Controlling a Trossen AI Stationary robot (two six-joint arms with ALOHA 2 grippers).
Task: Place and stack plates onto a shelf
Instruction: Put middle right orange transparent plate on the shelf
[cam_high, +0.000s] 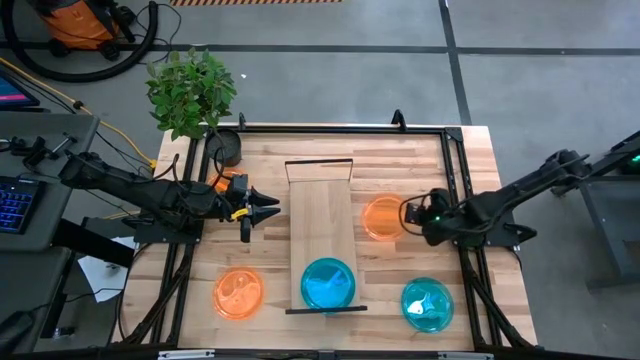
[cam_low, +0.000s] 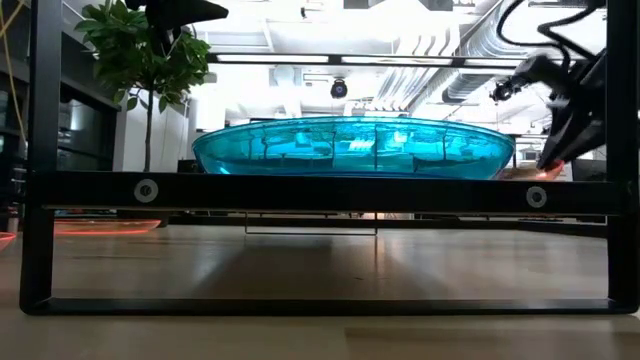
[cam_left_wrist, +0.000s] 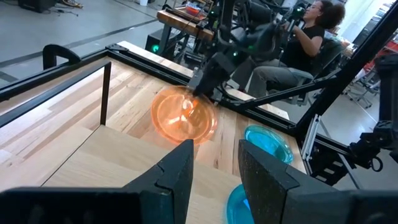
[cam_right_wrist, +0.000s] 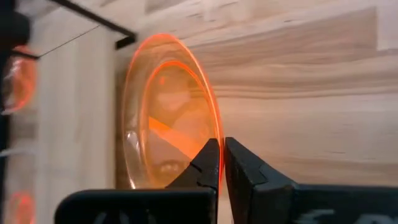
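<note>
The light-wood shelf (cam_high: 322, 215) lies down the middle of the table, and a teal plate (cam_high: 328, 283) sits on its near end, also seen in the low view (cam_low: 350, 148). An orange plate (cam_high: 381, 218) lies just right of the shelf, with my right gripper (cam_high: 408, 214) shut on its rim. Another orange plate (cam_high: 238, 293) lies at the near left and another teal plate (cam_high: 427, 303) at the near right, both on the tabletop. My left gripper (cam_high: 274, 210) hovers left of the shelf, open and empty, pointing at the shelf (cam_left_wrist: 216, 152). My right gripper pinches the orange plate's rim (cam_right_wrist: 216, 134) between its two fingers, on the side toward the table's right edge. The fingers come slanting steeply down from the table's right. Whether the plate is clear of the tabletop, I cannot tell.
A potted plant (cam_high: 190, 85) stands at the far left corner. A black metal frame (cam_high: 330, 128) runs around the tabletop. Thin dark bars stand at the shelf's ends (cam_high: 326, 310). A person (cam_left_wrist: 305, 37) sits beyond the table's right side.
</note>
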